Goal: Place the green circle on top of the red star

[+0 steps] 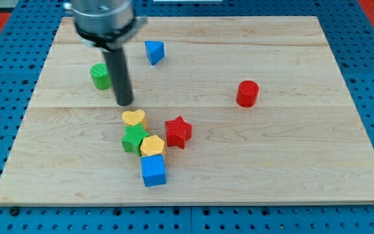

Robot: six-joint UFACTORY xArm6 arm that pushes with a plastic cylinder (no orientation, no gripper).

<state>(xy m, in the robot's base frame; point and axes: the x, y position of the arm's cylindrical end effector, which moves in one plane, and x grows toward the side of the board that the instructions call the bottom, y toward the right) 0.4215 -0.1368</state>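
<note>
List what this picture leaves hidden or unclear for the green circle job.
- Green circle: my rod covers its right edge in the camera view, so contact with it cannot be judged.
- My tip: whether it touches the board cannot be told.
- Green star: partly hidden by the yellow hexagon.
- Arm above the rod: cut off by the view's top.
</note>
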